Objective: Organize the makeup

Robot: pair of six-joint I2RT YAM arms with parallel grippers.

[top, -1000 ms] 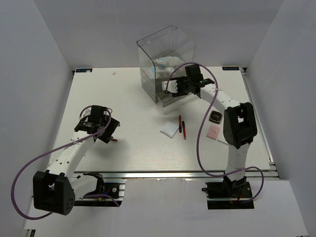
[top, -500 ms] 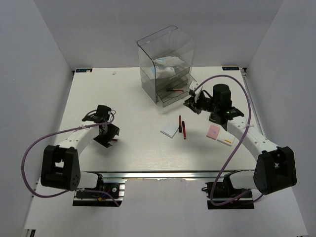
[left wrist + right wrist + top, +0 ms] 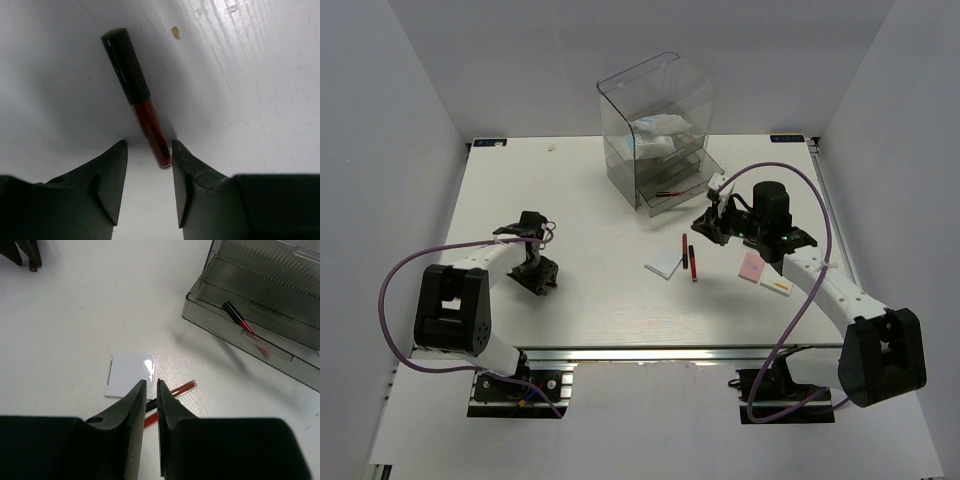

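Stick count is four. One stick (image 3: 136,90) lies on the table (image 3: 590,200) at the left gripper (image 3: 148,149). In the left wrist view its long axis runs straight away from the jaws, leaning a bit left, with the black cap at the far end and the red end poking in between the fingertips. Those jaws are spread apart, one on each side of the red tip, not squeezing it.

Two more sticks (image 3: 685,250) (image 3: 693,265) sit side by side mid-table. Both run near-to-far in the top view, and the right one is set slightly nearer the arms. The fourth one, the drawer stick (image 3: 244,328), lies in the open bottom drawer (image 3: 210,322) of the box (image 3: 655,110), roughly along the drawer's length, black end to the left in the right wrist view.

There's one white packet (image 3: 131,375) flat on the table, just left of the middle pair. One pink palette (image 3: 752,265) sits further right, with one small pad (image 3: 777,286) with a yellow edge just beside it. There's also a bunch of white packets (image 3: 655,132) higher up in the box, but I can't count them.

The right gripper (image 3: 151,384) hangs above the middle pair. Its jaws are pinched to a thin slit with nothing between them.
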